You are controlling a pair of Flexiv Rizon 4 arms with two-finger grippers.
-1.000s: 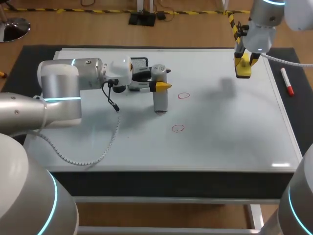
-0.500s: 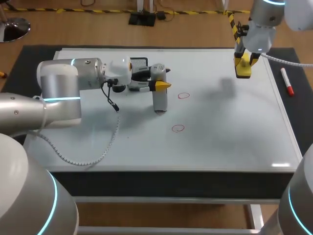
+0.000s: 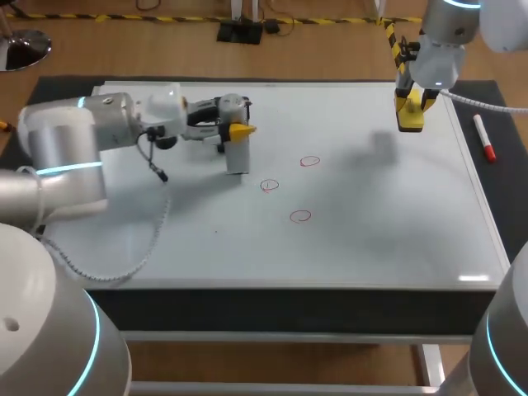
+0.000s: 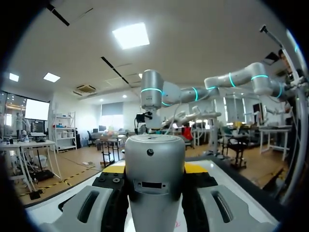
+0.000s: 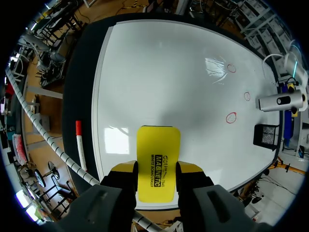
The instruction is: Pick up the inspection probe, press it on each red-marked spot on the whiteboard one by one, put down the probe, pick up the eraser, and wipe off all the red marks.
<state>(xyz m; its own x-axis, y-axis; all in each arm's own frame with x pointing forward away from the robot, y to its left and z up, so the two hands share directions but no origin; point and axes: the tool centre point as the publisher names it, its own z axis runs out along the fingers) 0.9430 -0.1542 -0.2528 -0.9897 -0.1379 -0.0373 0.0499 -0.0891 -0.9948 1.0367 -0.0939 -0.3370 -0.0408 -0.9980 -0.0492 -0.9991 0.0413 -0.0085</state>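
The grey cylindrical probe (image 3: pixel 238 153) stands upright over the whiteboard (image 3: pixel 371 239) left of its centre, with my left gripper (image 3: pixel 235 130) shut on its upper part. In the left wrist view the probe (image 4: pixel 154 183) fills the gap between the fingers (image 4: pixel 116 167). Three red circles lie to its right, at the far (image 3: pixel 310 162), middle (image 3: pixel 270 186) and near (image 3: pixel 300 216) positions. My right gripper (image 3: pixel 410 106) hangs above the board's far right corner, shut on the yellow eraser (image 3: pixel 410 118). The right wrist view shows the eraser (image 5: pixel 157 164) clamped between its fingers.
A red-capped marker (image 3: pixel 484 138) lies on the mat just off the board's right edge. A black mesh holder (image 5: pixel 264 136) sits near the board's far edge, beside the probe (image 5: pixel 282 100).
My left arm has carried the probe to the left, off the middle red circle, which now shows. The right arm and eraser have not moved.
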